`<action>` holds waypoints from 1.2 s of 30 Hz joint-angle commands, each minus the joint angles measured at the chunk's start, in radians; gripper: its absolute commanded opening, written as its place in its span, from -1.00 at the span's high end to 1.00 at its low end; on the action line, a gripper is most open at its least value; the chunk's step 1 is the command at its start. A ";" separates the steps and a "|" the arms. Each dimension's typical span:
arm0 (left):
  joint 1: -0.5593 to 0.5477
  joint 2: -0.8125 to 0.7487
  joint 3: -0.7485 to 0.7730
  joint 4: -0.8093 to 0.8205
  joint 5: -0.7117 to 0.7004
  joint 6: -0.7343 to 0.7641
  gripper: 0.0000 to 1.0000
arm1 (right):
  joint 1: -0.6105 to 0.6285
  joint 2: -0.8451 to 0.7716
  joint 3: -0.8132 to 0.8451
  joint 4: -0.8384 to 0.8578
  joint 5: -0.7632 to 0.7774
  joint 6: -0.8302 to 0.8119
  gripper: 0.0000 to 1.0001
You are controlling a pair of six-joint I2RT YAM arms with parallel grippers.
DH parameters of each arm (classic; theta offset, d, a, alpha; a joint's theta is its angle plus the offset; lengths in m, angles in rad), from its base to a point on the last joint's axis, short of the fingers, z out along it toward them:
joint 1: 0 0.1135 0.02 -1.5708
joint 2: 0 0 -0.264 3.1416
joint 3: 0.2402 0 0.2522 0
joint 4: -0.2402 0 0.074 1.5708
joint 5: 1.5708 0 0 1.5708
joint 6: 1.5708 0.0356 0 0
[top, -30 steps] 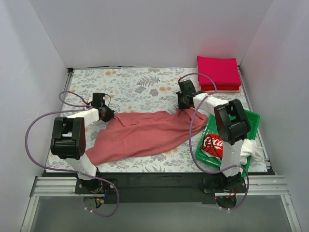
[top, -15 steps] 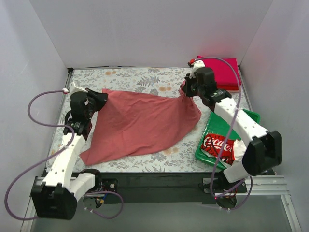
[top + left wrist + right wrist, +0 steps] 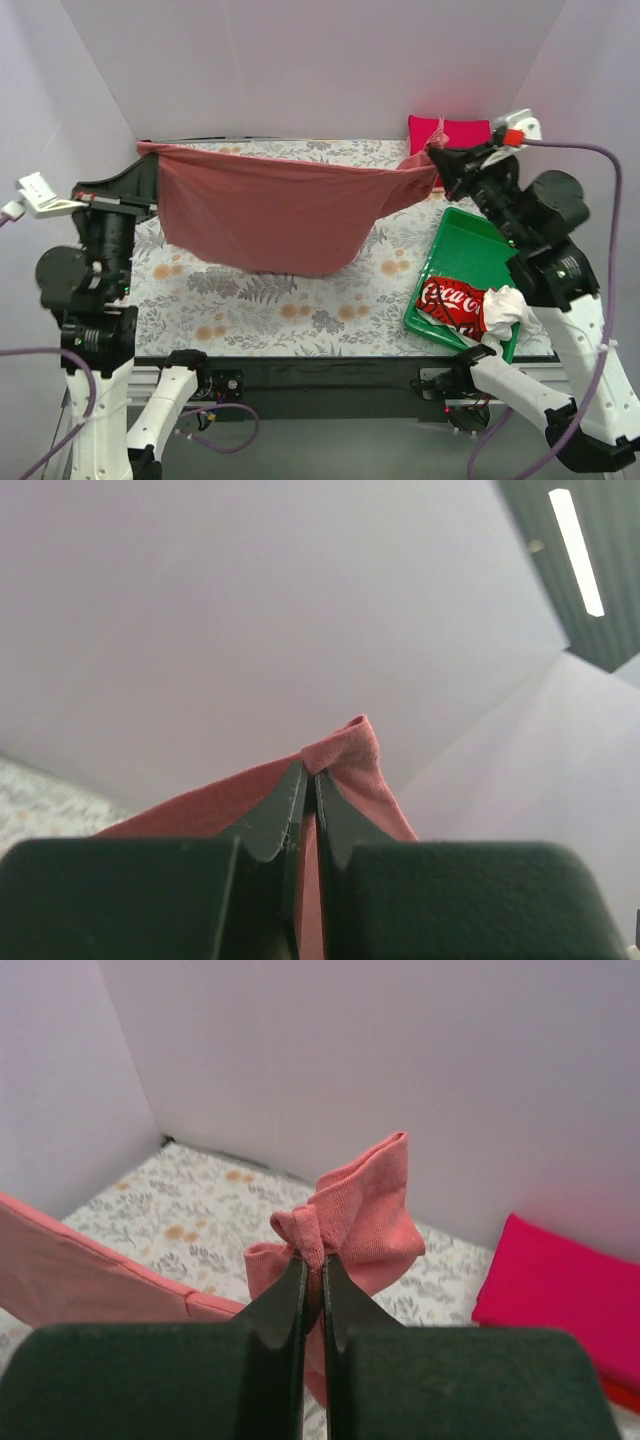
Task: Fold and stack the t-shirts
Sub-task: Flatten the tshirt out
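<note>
My left gripper (image 3: 310, 780) and right gripper (image 3: 312, 1260) each pinch tight on a corner of the dusty salmon-red soft cloth t-shirt (image 3: 270, 215), which hangs stretched across the upper middle.

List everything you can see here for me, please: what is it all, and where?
salmon tee: one, dusty red, hanging stretched between the two tools over the table cover
folded tees: one stack, magenta on top, far right corner; count unclear
Coca-Cola tee: one, red with white lettering, crumpled in the tray
white cloth: one bunch, white, beside it in the tray; may be part of that tee
tray: one, green, right side
table cover: one, grey floral print
cables: purple, looping at left and right
left tool: one, black, shut on a tee corner
right tool: one, black, shut on the opposite corner
</note>
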State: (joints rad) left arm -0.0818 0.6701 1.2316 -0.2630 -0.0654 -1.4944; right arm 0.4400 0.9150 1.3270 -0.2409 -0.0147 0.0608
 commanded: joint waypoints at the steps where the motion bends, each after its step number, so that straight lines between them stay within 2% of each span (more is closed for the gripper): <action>1: -0.001 -0.024 0.135 -0.036 -0.002 0.037 1.00 | -0.003 -0.063 0.133 0.016 -0.048 -0.053 0.87; 5: -0.001 -0.035 0.299 -0.084 0.003 0.068 1.00 | -0.003 -0.087 0.265 -0.041 -0.149 -0.046 0.90; 9: -0.001 -0.043 0.464 -0.110 -0.007 0.092 1.00 | -0.003 -0.088 0.389 -0.057 -0.188 -0.019 0.97; 16: -0.001 -0.043 0.603 -0.151 -0.039 0.140 1.00 | -0.003 -0.073 0.557 -0.052 -0.237 0.031 0.97; 22: -0.001 -0.018 0.583 -0.139 -0.039 0.134 1.00 | -0.003 -0.015 0.584 -0.032 -0.271 0.033 0.97; 27: -0.001 0.066 0.462 -0.119 -0.126 0.146 1.00 | -0.001 0.077 0.531 0.028 -0.197 0.002 0.97; 32: -0.001 0.209 0.327 -0.065 -0.319 0.197 1.00 | -0.001 0.238 0.419 0.147 -0.078 0.004 0.97; 36: 0.002 0.405 0.192 -0.068 -0.513 0.174 1.00 | -0.004 0.477 0.365 0.221 0.005 0.016 0.97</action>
State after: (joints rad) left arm -0.0826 0.9325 1.5181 -0.2977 -0.3531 -1.3300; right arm 0.4404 1.2427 1.7420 -0.1112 -0.1349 0.0780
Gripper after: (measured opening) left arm 0.021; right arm 0.068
